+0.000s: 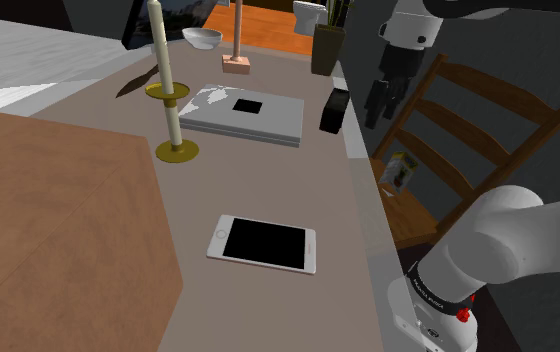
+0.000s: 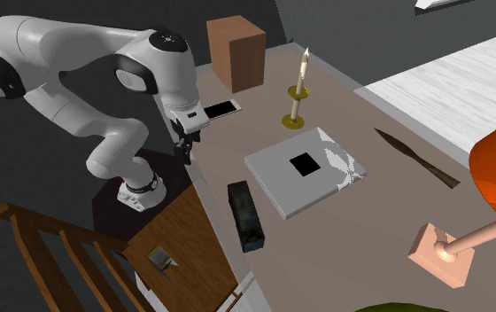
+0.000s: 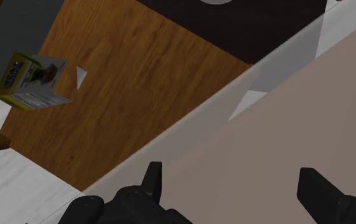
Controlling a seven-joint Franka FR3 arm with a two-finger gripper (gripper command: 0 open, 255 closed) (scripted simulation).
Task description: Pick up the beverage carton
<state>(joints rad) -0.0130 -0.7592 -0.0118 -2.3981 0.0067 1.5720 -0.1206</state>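
The gripper [image 3: 231, 172] is released, its fingers apart and empty, over the table [image 3: 310, 127] edge beside the chair [image 3: 138, 83]. The beverage carton [image 3: 30, 79] sits on the chair seat, well apart from the gripper. No step is done: approach, grasp and lift are all outstanding.

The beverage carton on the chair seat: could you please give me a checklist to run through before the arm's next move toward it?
1. Carton found: ok. The beverage carton sits on the wooden chair seat, beside the table.
2. Jaws open: ok. They stand apart with nothing between them.
3. Jaws lined up over the carton: not ok. They hang over the table's edge, and the carton lies off to one side.
4. Seat around the carton free: ok. Nothing else lies near it.
5. Clearance from the chair back on the way down: cannot tell.
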